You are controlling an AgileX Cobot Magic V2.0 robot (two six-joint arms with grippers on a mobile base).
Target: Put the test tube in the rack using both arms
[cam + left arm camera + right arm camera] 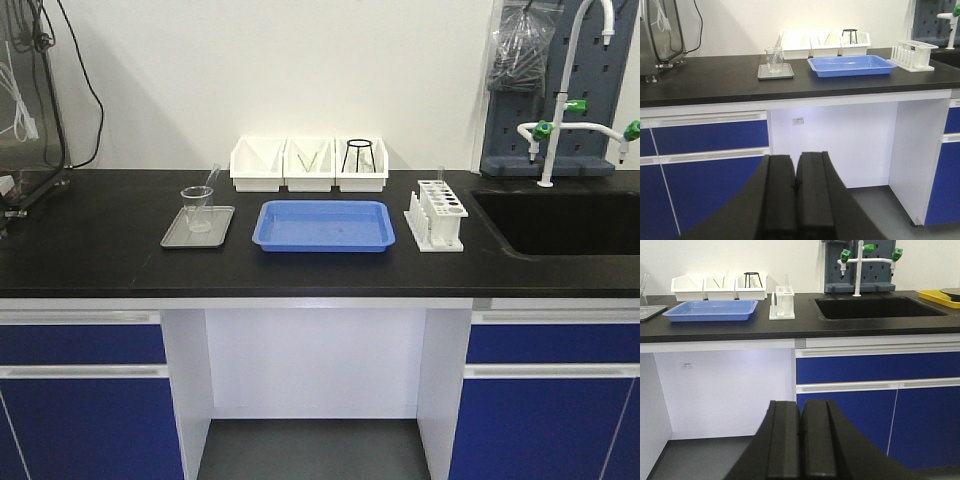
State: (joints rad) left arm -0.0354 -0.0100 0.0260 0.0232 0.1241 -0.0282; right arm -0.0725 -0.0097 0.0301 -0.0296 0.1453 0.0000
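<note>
Watching test tube (212, 176) leaning in beaker (197, 208) on left half of surface (90, 240), long axis tilting up toward back edge. I'm judging left tool (795, 200) nearer, tube sitting above, ahead, slightly left of it. Left tool and right tool (801, 440) both hanging below front edge, fingers pressed together, gripping nothing. Rack (437, 215) standing toward right, beside sink (560, 225).

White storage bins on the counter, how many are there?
3, in a row just behind the blue tray: the left bin, the middle bin and the right bin. None seems hidden.
</note>
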